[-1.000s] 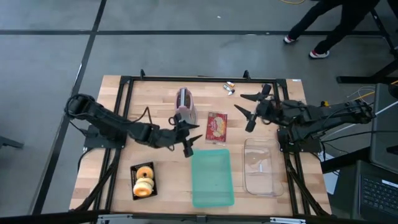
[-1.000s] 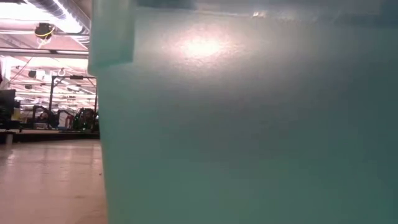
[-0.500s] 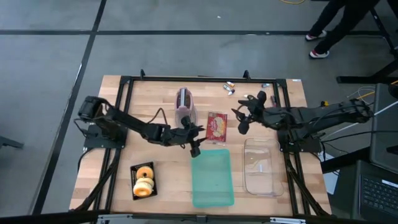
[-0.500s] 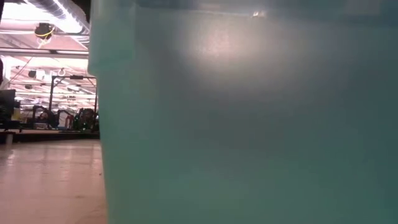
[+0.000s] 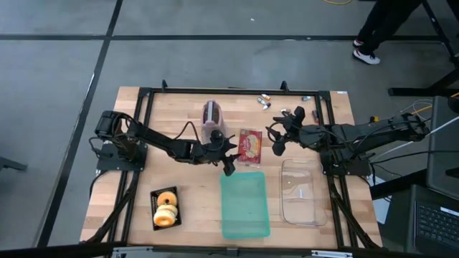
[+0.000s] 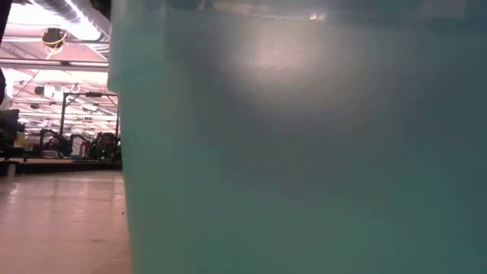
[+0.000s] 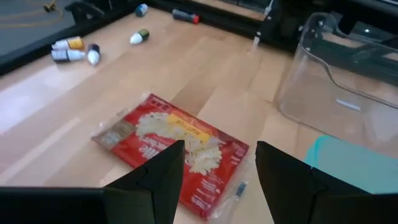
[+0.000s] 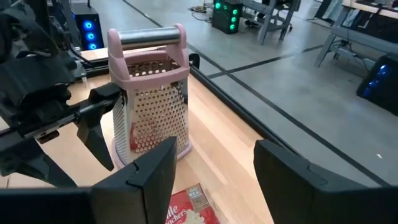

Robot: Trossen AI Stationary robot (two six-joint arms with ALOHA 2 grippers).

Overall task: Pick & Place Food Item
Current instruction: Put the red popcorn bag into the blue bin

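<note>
A red food packet (image 5: 249, 145) lies flat on the wooden table (image 5: 179, 179), also seen in the left wrist view (image 7: 168, 143) and at the edge of the right wrist view (image 8: 189, 210). My left gripper (image 5: 230, 158) stands open just left of the packet's near end, above the table; the packet lies just ahead of its fingertips (image 7: 217, 158). My right gripper (image 5: 275, 140) hovers open just right of the packet, pointing toward the pink-framed grater (image 8: 149, 93). Donuts in a black tray (image 5: 166, 208) sit at the near left.
The grater (image 5: 214, 120) stands left of the packet at the far side. A teal tray (image 5: 244, 204) and a clear container (image 5: 301, 192) lie near the front; the tray's wall (image 6: 304, 152) fills the low view. Small bottles (image 7: 74, 50) lie at the far edge. A person (image 5: 391, 25) walks beyond the table.
My left gripper has reached toward the table's right, down and closer to the packet, rolling a little. My right gripper has come toward the left and sunk a little beside the packet, rolling as well. Both have stayed open. The packet has not moved.
</note>
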